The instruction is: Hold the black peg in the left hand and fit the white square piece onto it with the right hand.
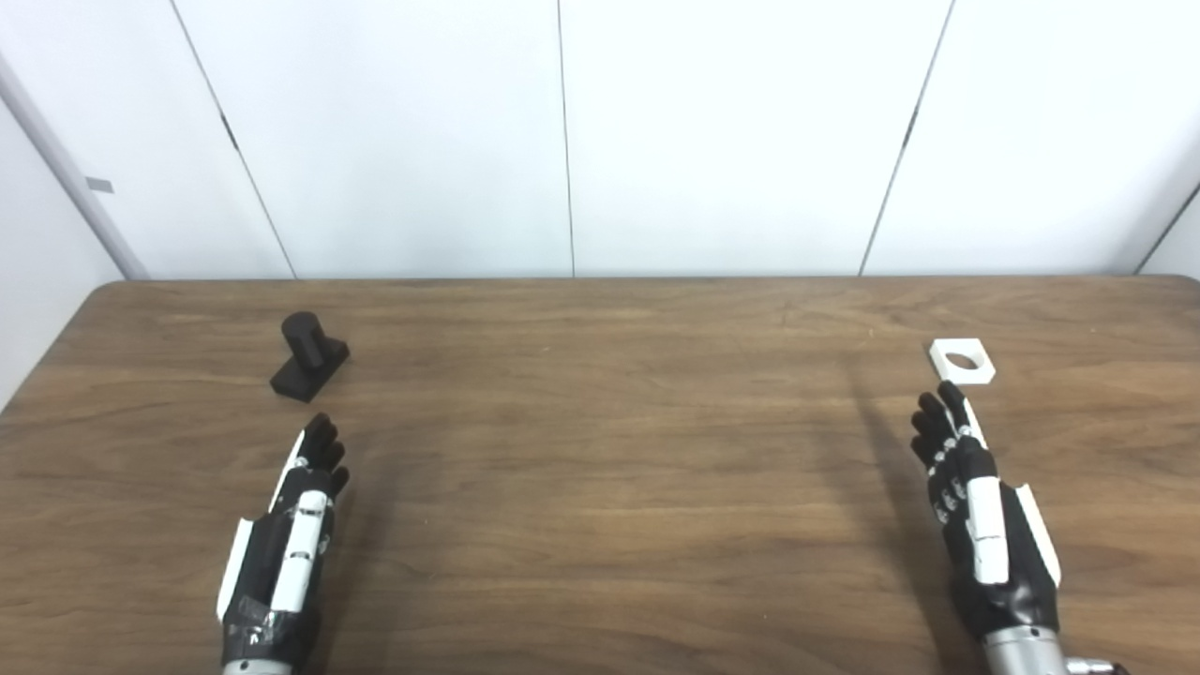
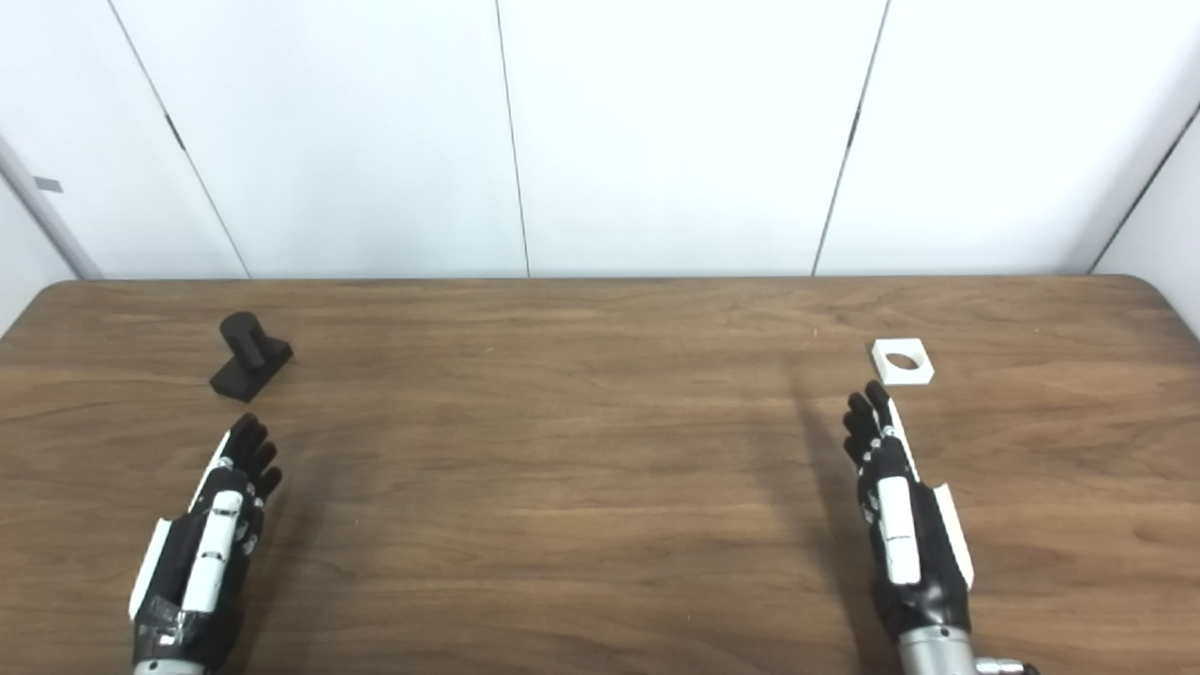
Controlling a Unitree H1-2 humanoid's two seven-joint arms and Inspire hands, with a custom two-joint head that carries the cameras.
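The black peg [image 1: 308,356], a short cylinder on a flat black base, stands on the wooden table [image 1: 600,450] at the left. My left hand [image 1: 291,534] lies just in front of it, fingers stretched out toward it, open and holding nothing. On the right lies the white square piece [image 1: 962,361] with a round hole, flat on the table. My right hand [image 1: 975,506] is just in front of it, fingers extended, their tips close to the piece's near edge, open and empty.
A white panelled wall [image 1: 600,141] rises behind the table's far edge. Bare wood stretches between the two hands and between the peg and the white piece.
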